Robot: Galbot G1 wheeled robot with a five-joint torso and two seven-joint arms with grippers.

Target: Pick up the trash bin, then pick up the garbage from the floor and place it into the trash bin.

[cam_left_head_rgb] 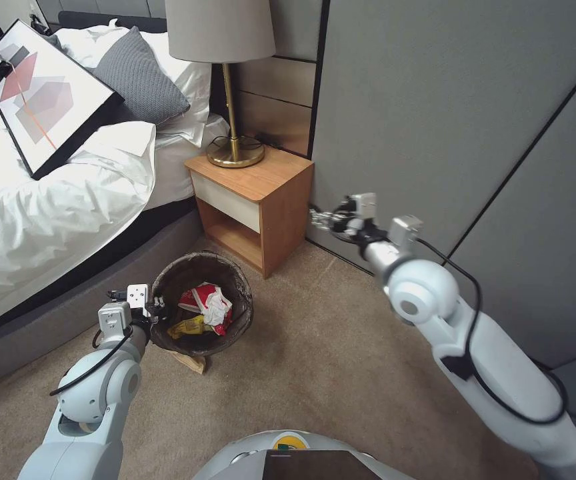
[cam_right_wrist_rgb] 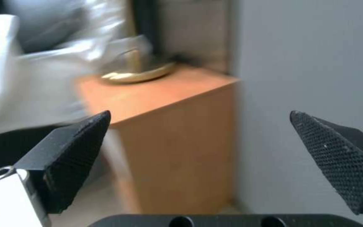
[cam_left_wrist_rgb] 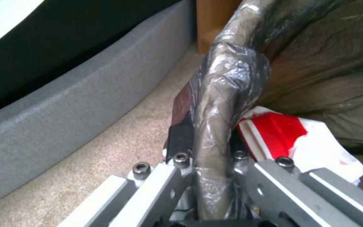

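**Bin in hand, wrappers already inside**

From the head view, the left gripper [cam_left_head_rgb: 157, 308] clamps the near rim of the trash bin [cam_left_head_rgb: 235, 273], which sits beside the nightstand [cam_left_head_rgb: 261, 200] at the head of the bed [cam_left_head_rgb: 48, 220]; red, yellow and white garbage [cam_left_head_rgb: 207, 308] lies inside. The right gripper [cam_left_head_rgb: 316, 217] hangs raised near the wall [cam_left_head_rgb: 435, 100].

Left wrist view: both fingers [cam_left_wrist_rgb: 177, 138] pinch the bag-wrapped rim.

Right wrist view: pads [cam_right_wrist_rgb: 76, 148] spread wide, holding nothing — so the robot is likely between pickups, and must next find any litter left on the carpet [cam_left_head_rgb: 341, 353]
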